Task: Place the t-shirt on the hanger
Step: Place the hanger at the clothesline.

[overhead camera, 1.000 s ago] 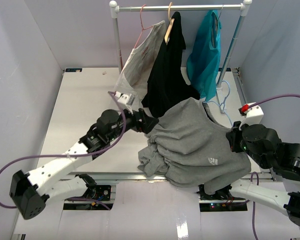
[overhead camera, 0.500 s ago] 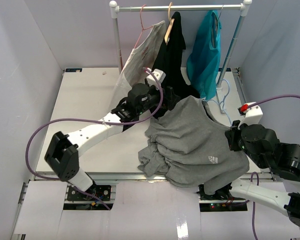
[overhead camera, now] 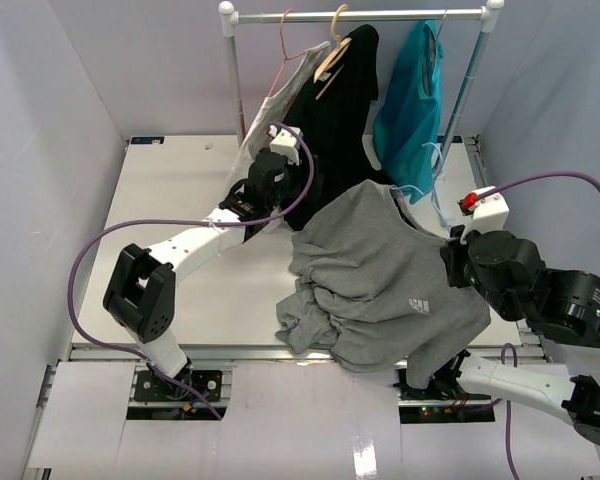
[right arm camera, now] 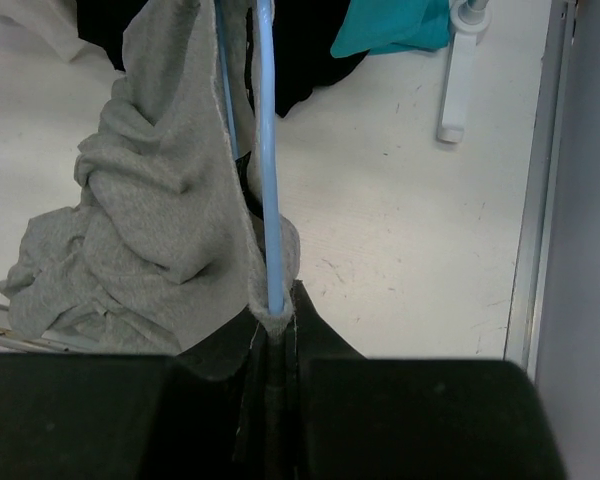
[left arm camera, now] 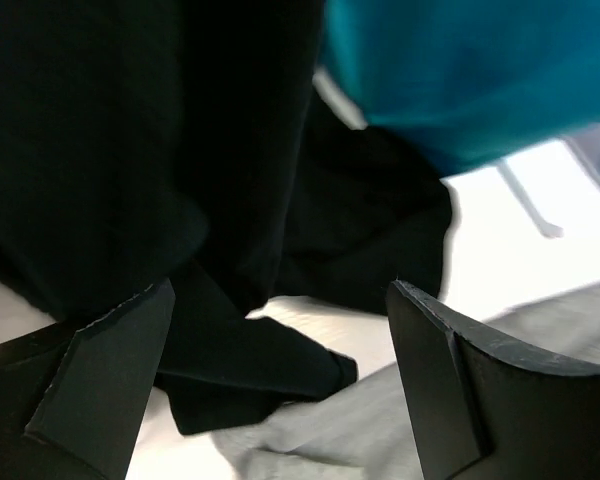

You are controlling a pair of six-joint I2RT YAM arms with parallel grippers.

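Pinches the hanger [right arm camera: 268, 150] and a fold of the t-shirt [overhead camera: 380, 285] together in the clenched right claw [right arm camera: 273, 335], wire running straight ahead of that claw, grey cloth draped to its left. Holds the left claw [left arm camera: 280, 380] released and empty facing the black garment [left arm camera: 130, 150], t-shirt edge just below and right of it; probably needs this nearer claw to reach down for the collar.

- The white table [overhead camera: 170, 220] spans the floor of the lilac-walled booth.
- A white clothes rack [overhead camera: 232, 70] stands on it at 12 o'clock.
- The grey t-shirt [overhead camera: 380, 290] rests its bunched lower folds on the table towards 6 o'clock.
- A black garment's hem [left arm camera: 250, 370] lies on the table just beyond the t-shirt.
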